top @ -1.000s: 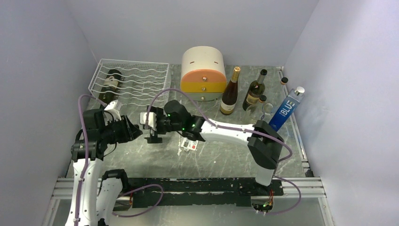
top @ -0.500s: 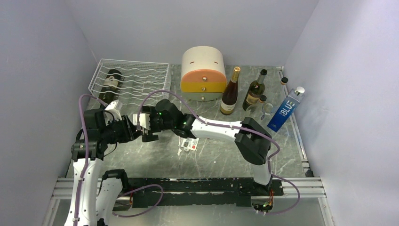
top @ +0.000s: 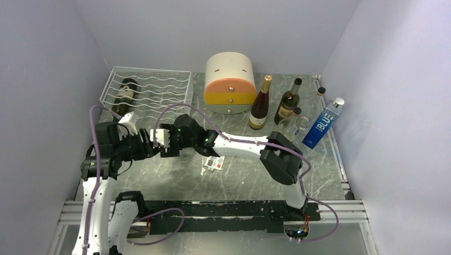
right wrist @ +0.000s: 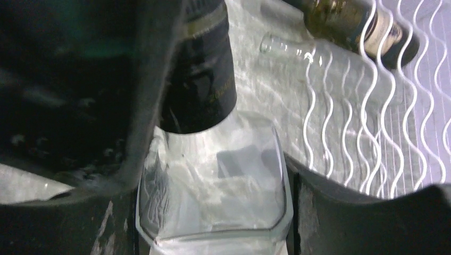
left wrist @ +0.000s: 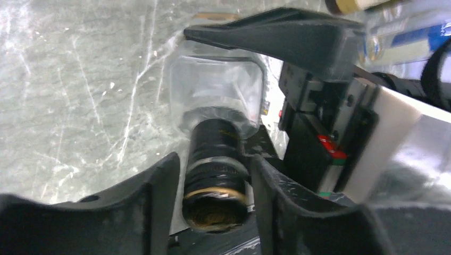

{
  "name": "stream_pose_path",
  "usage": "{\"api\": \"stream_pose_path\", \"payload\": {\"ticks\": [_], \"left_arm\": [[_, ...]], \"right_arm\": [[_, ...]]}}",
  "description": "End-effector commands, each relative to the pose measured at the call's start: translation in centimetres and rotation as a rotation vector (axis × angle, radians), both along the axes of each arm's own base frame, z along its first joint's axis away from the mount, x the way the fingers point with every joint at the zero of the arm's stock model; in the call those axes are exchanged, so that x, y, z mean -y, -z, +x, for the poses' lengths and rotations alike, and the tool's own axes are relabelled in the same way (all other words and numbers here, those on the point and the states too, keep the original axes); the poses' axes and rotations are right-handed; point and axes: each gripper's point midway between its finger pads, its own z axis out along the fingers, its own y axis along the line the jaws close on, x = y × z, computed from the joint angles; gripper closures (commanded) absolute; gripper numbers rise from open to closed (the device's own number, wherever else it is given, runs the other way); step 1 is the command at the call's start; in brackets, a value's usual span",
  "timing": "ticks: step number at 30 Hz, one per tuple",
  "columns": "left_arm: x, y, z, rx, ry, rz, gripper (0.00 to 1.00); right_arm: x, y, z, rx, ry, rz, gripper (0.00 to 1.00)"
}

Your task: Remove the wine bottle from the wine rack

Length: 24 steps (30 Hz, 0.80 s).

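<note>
Gripping one clear bottle (left wrist: 218,90) near the rack (top: 159,90): left gripper (left wrist: 215,180) releases neck, right gripper (right wrist: 215,212) clamps body; dark bottle (top: 123,94) still racked.

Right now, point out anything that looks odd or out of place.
Both pincers are at one clear glass bottle between the arms: the left pincer opening around its dark neck, the right pincer gripping its body. That looks odd, because the wine bottle lies in the wine rack, untouched.

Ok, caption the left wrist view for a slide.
Left gripper releases the clear bottle's dark neck; right gripper holds its body.
</note>
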Motion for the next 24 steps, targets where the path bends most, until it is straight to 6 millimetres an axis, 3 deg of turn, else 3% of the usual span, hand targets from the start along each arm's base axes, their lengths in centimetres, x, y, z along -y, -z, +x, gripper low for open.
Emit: {"api": "stream_pose_path", "payload": {"ticks": [1, 4, 5, 11, 15, 17, 19, 24], "left_arm": [[0.2, -3.0, 0.7, 0.113, 0.022, 0.008, 0.25], [-0.4, -5.0, 1.0, 0.165, -0.004, 0.040, 0.03], [-0.7, -5.9, 1.2, 0.189, -0.024, 0.058, 0.00], [-4.4, -13.8, 1.0, 0.396, -0.273, 0.144, 0.00], [-4.9, -18.1, -0.2, 0.537, -0.345, 0.115, 0.00], [-4.8, -18.5, -0.2, 0.551, -0.359, 0.084, 0.00], [-4.8, -17.7, 0.0, 0.535, -0.365, 0.067, 0.00], [-4.7, -13.6, 1.0, 0.442, -0.378, 0.044, 0.02]], "right_arm": [[-0.7, -2.8, 0.2, -0.010, 0.022, 0.100, 0.52], [-0.9, -4.9, 0.2, 0.004, 0.029, 0.175, 0.60], [-0.9, -5.5, 0.2, 0.003, 0.037, 0.199, 0.64], [0.4, -9.7, 0.3, -0.008, 0.081, 0.333, 0.79], [1.8, -11.6, 0.8, -0.040, 0.120, 0.391, 0.89], [2.9, -12.9, 1.1, -0.055, 0.159, 0.423, 0.98], [4.2, -14.7, 1.3, -0.066, 0.198, 0.473, 1.00], [8.7, -19.4, 1.6, -0.122, 0.313, 0.583, 1.00]]}}
